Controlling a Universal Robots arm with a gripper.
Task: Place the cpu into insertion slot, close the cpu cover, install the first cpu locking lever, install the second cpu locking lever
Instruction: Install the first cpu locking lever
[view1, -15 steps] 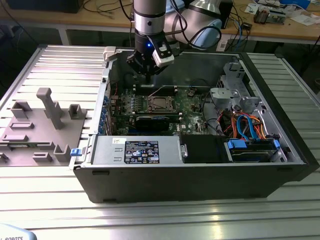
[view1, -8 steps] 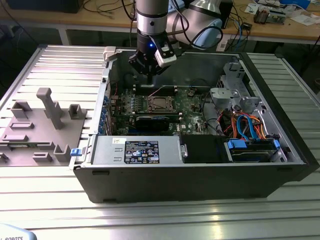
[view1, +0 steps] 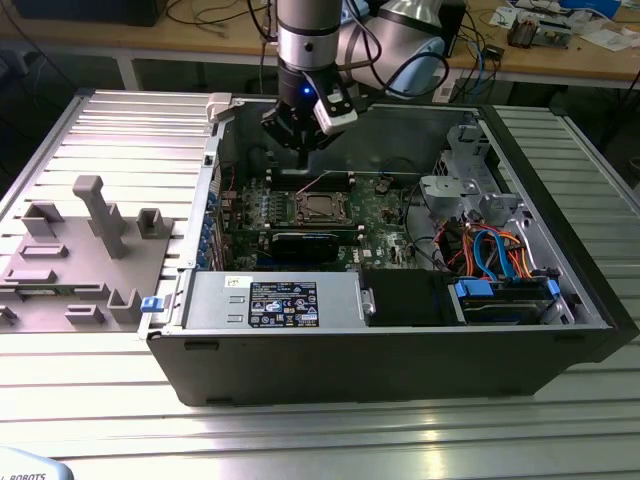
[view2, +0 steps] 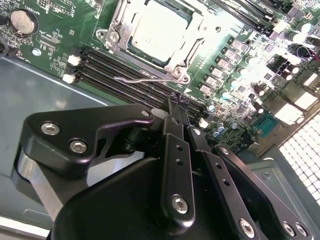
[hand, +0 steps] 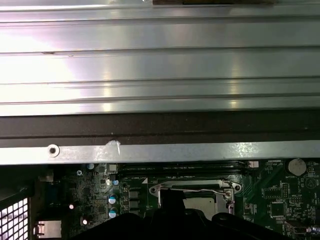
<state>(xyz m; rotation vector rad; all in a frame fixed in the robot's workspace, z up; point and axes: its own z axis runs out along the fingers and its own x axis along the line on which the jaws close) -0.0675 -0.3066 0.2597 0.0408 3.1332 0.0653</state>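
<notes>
The gripper (view1: 303, 150) is seen above the open computer case (view1: 400, 350), over the back edge of the green motherboard (view1: 375, 205); in the second wrist view its jaws are pressed together and empty. The cpu (view2: 159, 31) is seated in the insertion slot (view2: 176, 67), with the cpu cover (view2: 116, 22) shut over it. One locking lever (view2: 142, 79) is still raised, sticking out from the slot's corner over the memory slots (view2: 107, 65); it is not yet hooked.

Risks, as judged: the thin lever could be missed or slipped off by the closed tips, and the memory slots or small capacitors (view2: 217, 130) could be struck.

A printed label (view1: 283, 304) is seen on the power supply; its text is not legible.
</notes>
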